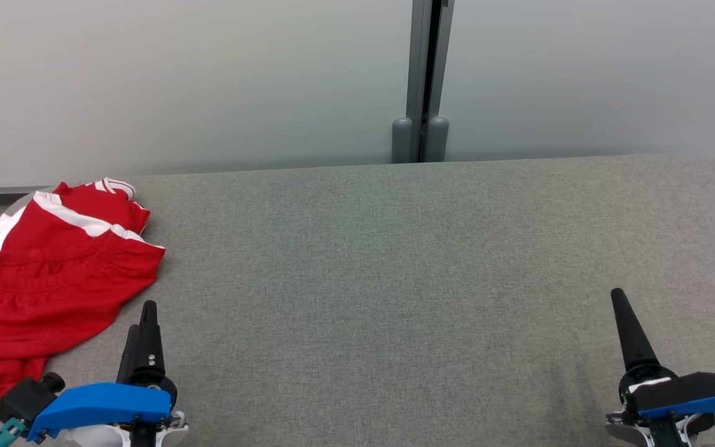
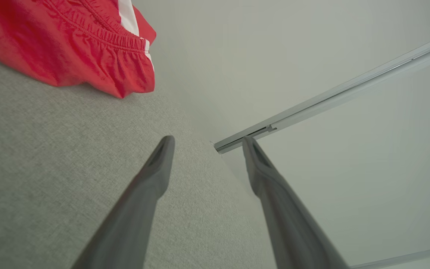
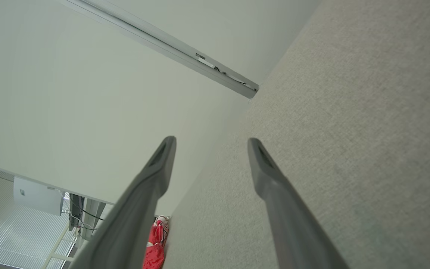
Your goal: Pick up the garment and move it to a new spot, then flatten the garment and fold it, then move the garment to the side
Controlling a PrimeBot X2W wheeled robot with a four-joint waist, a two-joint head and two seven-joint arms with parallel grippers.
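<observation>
Two wide, empty grippers — left gripper (image 2: pixel 208 141) and right gripper (image 3: pixel 211 140) — hovered while the garment (image 1: pixel 53 273) lay crumpled at the surface (image 1: pixel 395 279)'s left edge, perhaps overhanging it; pickup, not yet begun, needed a leftward reach.

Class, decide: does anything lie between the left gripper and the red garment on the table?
Nothing visible does. The open left gripper sits just beside the red garment, with only bare grey table between them.
</observation>
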